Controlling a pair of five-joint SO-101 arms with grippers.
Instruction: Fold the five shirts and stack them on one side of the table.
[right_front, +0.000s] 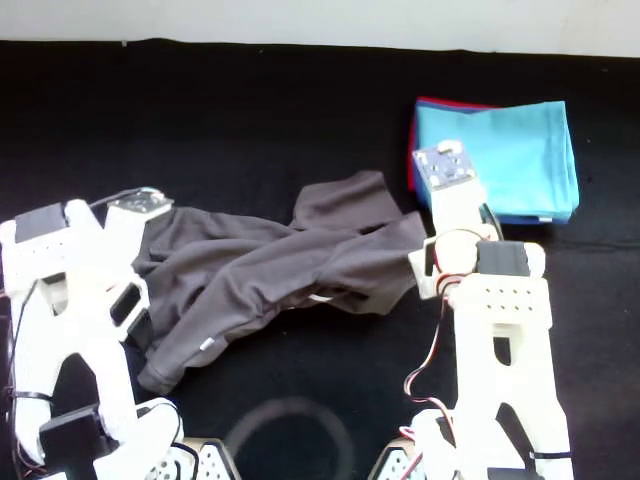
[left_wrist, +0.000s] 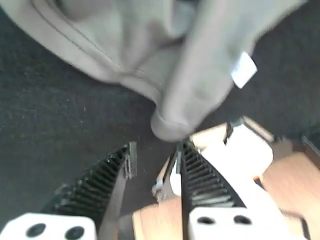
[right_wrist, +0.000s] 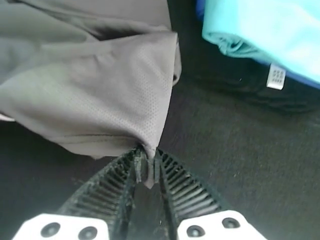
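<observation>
A crumpled grey shirt (right_front: 270, 265) lies spread across the middle of the black table. My right gripper (right_wrist: 146, 161) is shut on a corner of the grey shirt (right_wrist: 100, 95), at the shirt's right edge beside the right arm (right_front: 497, 300). My left gripper (left_wrist: 155, 150) is open at the shirt's left side, and a rolled fold of the grey shirt (left_wrist: 175, 100) sits just beyond its fingertips, not between them. Folded shirts are stacked (right_front: 500, 155) at the back right, a teal one on top with blue and red edges under it.
The left arm (right_front: 75, 290) stands over the shirt's left end. The table's far edge meets a pale wall (right_front: 320, 20). Bare black tabletop (right_front: 200, 110) stretches behind the grey shirt. A white tag (right_wrist: 276, 76) hangs from the folded stack (right_wrist: 265, 35).
</observation>
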